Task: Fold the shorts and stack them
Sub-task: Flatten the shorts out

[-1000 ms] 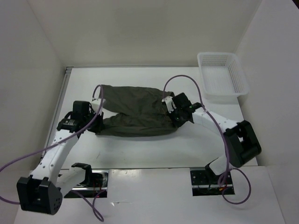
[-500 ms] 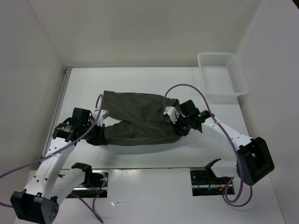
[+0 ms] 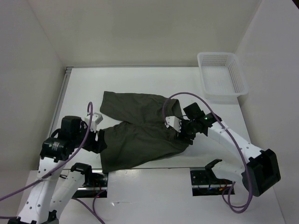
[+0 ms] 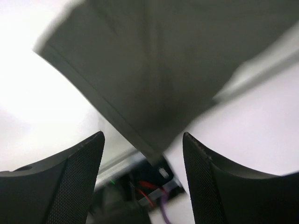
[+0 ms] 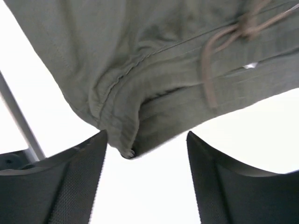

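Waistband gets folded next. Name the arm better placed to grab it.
Right. The right gripper is open at the shorts' waistband corner; the left gripper is at the leg ends.

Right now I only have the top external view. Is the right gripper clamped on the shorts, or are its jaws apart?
Observer: In the right wrist view the right gripper has its jaws apart. A corner of the shorts dips between them, and bare table shows in the gap.
Operator: And the left one?
Observer: The left gripper also has its jaws apart, with a hemmed edge of the shorts running down between them. That view is blurred.
Operator: Anything loose near the waistband?
Observer: A drawstring lies looped across the cloth, toward the right of the right wrist view.
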Motion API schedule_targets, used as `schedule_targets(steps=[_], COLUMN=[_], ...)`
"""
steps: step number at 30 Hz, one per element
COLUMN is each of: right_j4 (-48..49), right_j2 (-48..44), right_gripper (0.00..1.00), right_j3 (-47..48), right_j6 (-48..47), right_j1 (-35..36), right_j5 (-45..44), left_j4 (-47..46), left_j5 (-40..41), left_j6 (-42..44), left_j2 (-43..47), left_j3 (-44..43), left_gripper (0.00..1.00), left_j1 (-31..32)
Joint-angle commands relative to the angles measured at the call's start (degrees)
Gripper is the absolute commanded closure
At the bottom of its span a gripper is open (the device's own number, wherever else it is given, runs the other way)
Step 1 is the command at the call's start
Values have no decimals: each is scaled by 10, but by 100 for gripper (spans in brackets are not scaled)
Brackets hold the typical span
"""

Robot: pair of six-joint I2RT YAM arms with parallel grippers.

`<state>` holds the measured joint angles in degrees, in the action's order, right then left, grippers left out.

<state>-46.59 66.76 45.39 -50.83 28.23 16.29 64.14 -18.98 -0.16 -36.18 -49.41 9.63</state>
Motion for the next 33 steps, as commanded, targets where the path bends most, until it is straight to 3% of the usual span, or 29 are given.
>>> schedule_targets(steps=[1, 5, 7, 11, 16, 20, 23, 27, 29, 33], right_j4=[18, 171, 208, 333, 431, 487, 497, 504, 504, 498], right_j2=[-61, -100, -55, 3, 84, 138, 182, 245, 287, 340], right_gripper=[25, 15, 14, 5, 5, 15, 18, 24, 26, 28], right_j3=[28, 11, 36, 49, 67, 91, 115, 164, 204, 257], right_j6=[-39, 60, 125, 222, 339, 440, 501, 535, 540, 546], right_j1=[-4, -4, -4, -4, -30, -62, -89, -109, -117, -137], right_j5=[6, -65, -71, -86, -120, -130, -130, -137, -137, -130], left_j4=[-184, -343, -397, -481, -503, -510, -498, -553, -549, -485], left_j5=[135, 212, 217, 242, 253, 247, 229, 269, 275, 193], left_j6=[2, 2, 2, 2, 2, 2, 2, 2, 2, 2], left_j2=[-33, -149, -245, -357, -453, -490, -507, -560, -585, -613], left_j3=[54, 116, 105, 58, 47, 52, 52, 36, -43, -184], left_gripper=[25, 24, 22, 20, 19, 23, 38, 57, 56, 50], left_j1=[0, 0, 0, -22, -32, -32, -32, -37, -59, -120])
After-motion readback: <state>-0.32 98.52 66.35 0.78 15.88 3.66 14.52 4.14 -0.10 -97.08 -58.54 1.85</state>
